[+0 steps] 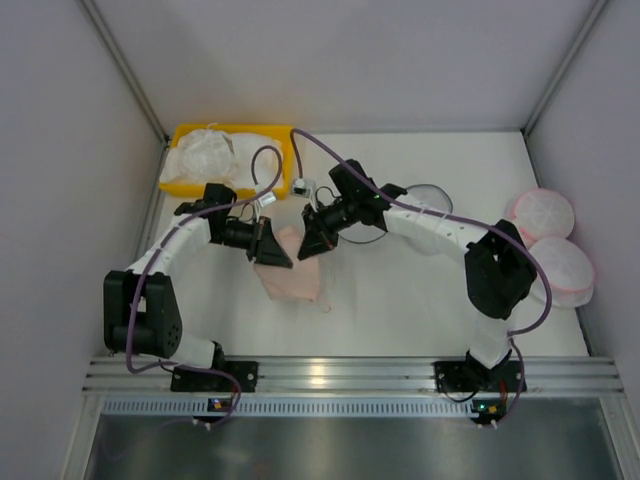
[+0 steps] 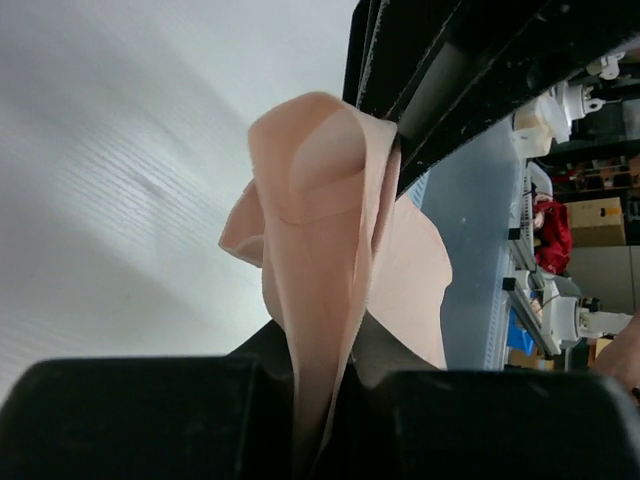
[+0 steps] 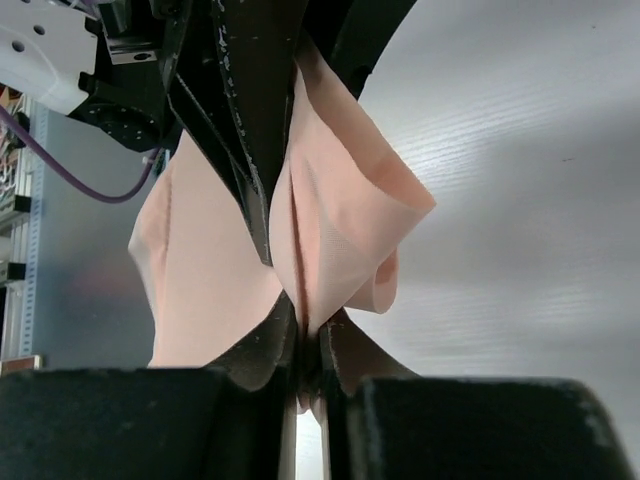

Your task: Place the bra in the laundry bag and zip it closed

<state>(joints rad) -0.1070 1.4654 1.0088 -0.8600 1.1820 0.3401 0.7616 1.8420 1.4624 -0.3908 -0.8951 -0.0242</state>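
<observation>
Both grippers clenched on the bra over the middle of the table

The left gripper and the right gripper face each other, each pinching the upper edge of the bra, which is between and just below them. Only the wrist views show the folded cloth squeezed in each grip; the top view shows its long axis running toward the near edge, slightly right

light: bright, even | shadows: soft, faint | glare: front rail | wrist views: near foreground blurred
</observation>
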